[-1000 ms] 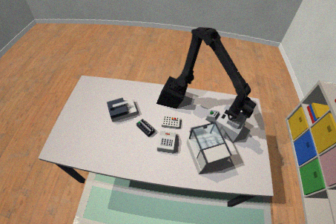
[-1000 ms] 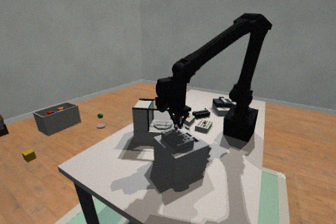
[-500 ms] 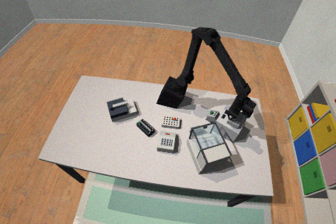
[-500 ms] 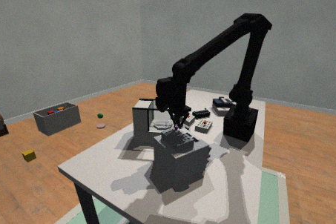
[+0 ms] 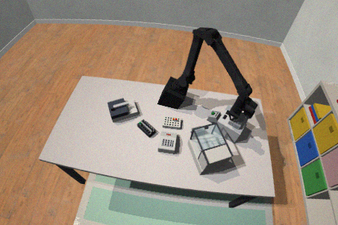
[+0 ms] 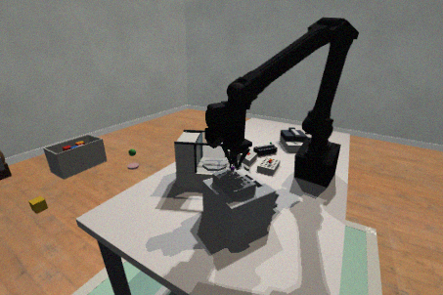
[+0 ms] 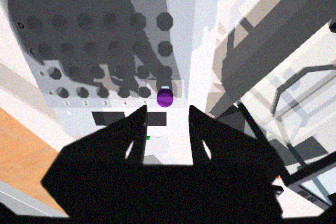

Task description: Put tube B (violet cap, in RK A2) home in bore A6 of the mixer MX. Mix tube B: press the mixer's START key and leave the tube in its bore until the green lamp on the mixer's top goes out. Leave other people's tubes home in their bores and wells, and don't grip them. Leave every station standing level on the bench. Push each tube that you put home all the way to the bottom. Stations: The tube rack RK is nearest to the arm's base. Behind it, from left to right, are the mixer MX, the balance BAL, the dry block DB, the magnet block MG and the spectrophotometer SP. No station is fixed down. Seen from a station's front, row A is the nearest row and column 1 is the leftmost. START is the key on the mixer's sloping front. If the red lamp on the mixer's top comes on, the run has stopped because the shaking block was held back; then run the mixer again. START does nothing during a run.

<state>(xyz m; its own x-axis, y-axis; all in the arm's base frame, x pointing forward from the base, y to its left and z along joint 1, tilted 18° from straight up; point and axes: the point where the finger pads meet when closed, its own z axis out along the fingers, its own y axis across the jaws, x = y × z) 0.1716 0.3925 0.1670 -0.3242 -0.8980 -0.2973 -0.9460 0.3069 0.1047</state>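
Note:
Tube B's violet cap (image 7: 164, 97) sits in the rightmost bore of the nearest row of the mixer MX (image 7: 105, 55). My gripper (image 7: 168, 111) hangs just above and in front of it, fingers apart, with nothing between them. In the top and exterior views the gripper (image 6: 235, 163) stands over the mixer (image 6: 237, 195) near the table's end, with the violet cap (image 6: 233, 169) just under the fingertips. The mixer also shows in the overhead view (image 5: 233, 127). A small green spot (image 7: 148, 137) shows on a small separate box beside the mixer by my left finger; I cannot tell if it is a lamp or a key.
The glass-walled balance (image 5: 210, 148) stands close beside the mixer. The tube rack (image 5: 172, 122), the dry block (image 5: 168, 141), the dark magnet block (image 5: 146, 127) and the spectrophotometer (image 5: 121, 108) lie further along the table. The mixer's other bores look empty.

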